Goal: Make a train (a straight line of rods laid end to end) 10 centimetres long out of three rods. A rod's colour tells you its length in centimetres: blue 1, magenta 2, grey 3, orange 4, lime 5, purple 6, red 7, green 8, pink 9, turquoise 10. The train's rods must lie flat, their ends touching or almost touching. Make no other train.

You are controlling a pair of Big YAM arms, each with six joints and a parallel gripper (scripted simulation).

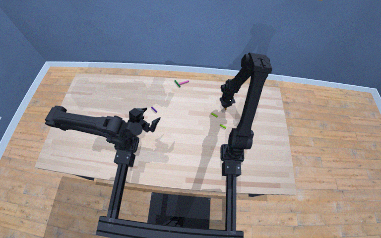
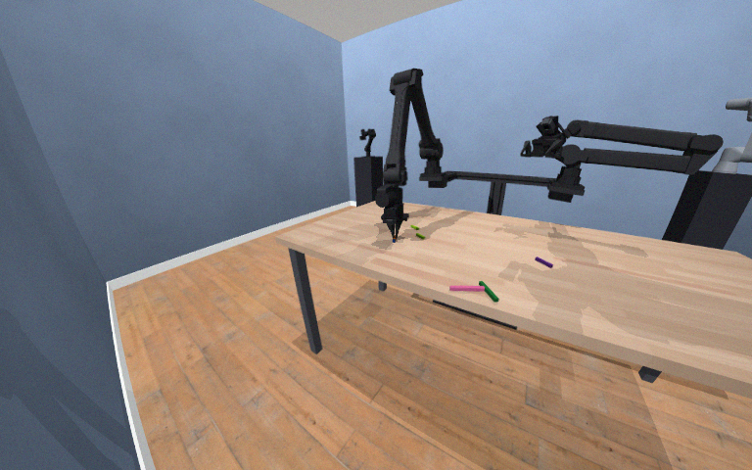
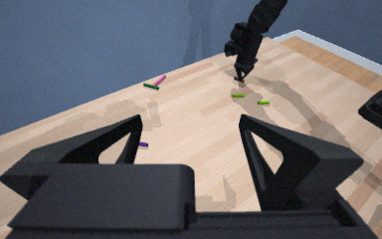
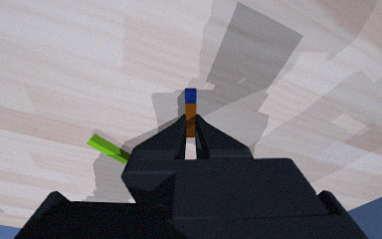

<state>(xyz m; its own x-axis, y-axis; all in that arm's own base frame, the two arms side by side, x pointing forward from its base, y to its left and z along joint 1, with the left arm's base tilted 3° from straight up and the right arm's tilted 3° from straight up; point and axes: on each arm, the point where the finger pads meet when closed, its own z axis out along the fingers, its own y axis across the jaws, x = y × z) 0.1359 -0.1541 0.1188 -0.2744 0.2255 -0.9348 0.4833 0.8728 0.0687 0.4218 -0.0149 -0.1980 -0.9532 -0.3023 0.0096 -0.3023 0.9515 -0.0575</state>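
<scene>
My right gripper (image 4: 190, 119) (image 3: 240, 80) is shut on an orange rod (image 4: 191, 112) (image 1: 225, 108), low at the table. The small blue rod (image 4: 190, 96) (image 2: 394, 240) sits at its far end, in line, with no visible gap; whether the orange rod rests on the table is unclear. One lime rod (image 1: 214, 114) (image 2: 420, 236) (image 3: 238, 96) (image 4: 108, 148) lies beside this gripper; another lime rod (image 1: 222, 126) (image 2: 414, 226) (image 3: 264, 103) lies nearer the arm bases. My left gripper (image 1: 153, 113) (image 3: 190, 119) is open and empty, raised above the table.
A purple rod (image 1: 154, 109) (image 2: 543, 261) (image 3: 143, 144) lies near the left gripper. A green rod (image 1: 177, 83) (image 2: 489, 291) (image 3: 151, 87) and a pink rod (image 1: 184, 82) (image 2: 466, 288) (image 3: 160, 80) form a T shape near the table's far edge.
</scene>
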